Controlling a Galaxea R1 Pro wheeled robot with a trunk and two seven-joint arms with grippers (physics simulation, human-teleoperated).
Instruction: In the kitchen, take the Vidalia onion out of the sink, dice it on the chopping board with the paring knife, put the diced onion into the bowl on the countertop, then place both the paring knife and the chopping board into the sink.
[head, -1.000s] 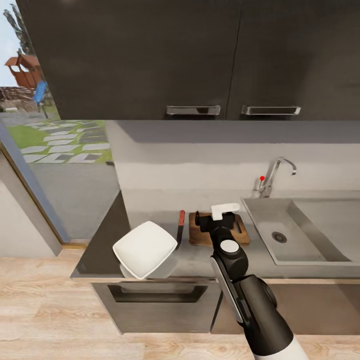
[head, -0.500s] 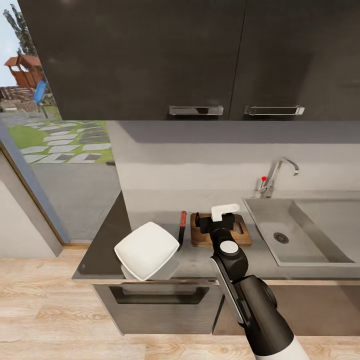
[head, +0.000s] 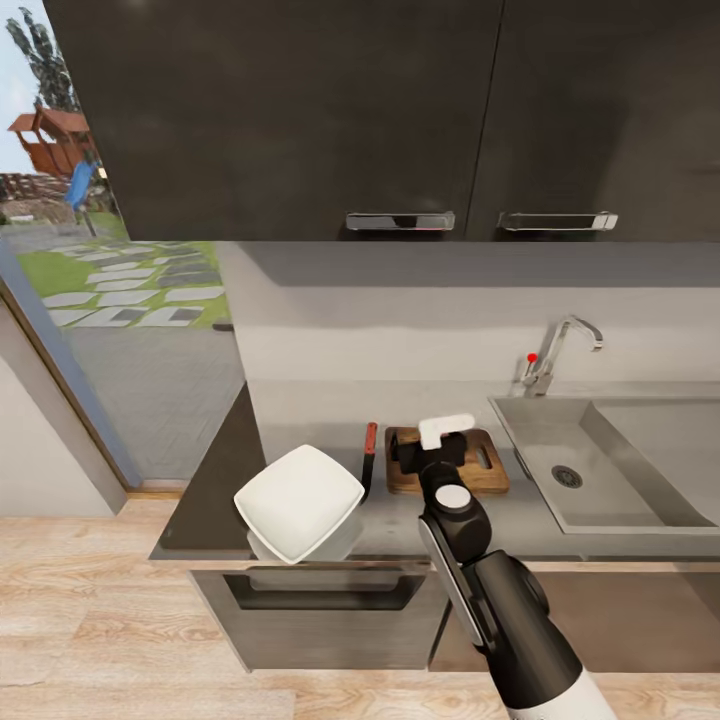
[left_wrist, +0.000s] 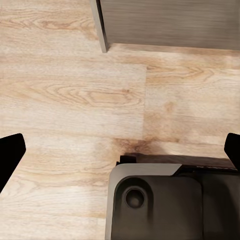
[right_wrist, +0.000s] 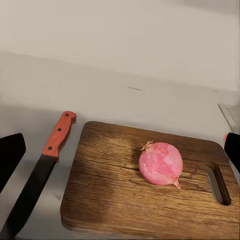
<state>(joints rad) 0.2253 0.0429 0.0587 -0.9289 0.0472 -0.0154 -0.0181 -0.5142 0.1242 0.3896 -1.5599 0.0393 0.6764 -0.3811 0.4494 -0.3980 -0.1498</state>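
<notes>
The white bowl (head: 299, 501) sits at the left part of the grey worktop (head: 214, 500), overhanging its front edge, and its visible interior holds nothing. Just right of the bowl lies the paring knife (head: 367, 458), flat on the worktop with its reddish-brown handle toward the wall and its dark blade toward the front edge. Beside the knife, close but not touching, lies the chopping board (head: 487, 470), handle slot at its right end. In the right wrist view the onion (right_wrist: 160, 163), pinkish with a small dried tip, rests on the board (right_wrist: 110, 185) right of its centre, between the knife (right_wrist: 40, 168) and the handle slot. The right hand (head: 437, 448) hovers over the board, apart from the onion; its two dark fingertips (right_wrist: 10, 157) show at opposite edges of the right wrist view, spread wide with nothing between them. To the right, the sink (head: 610, 502) is set into the worktop, its basin showing only the round dark drain, with the chrome tap and red knob behind it. The left hand (left_wrist: 120, 155) points down at the wooden floor (left_wrist: 70, 95), fingers spread wide and holding nothing. No readable writing is visible.
</notes>
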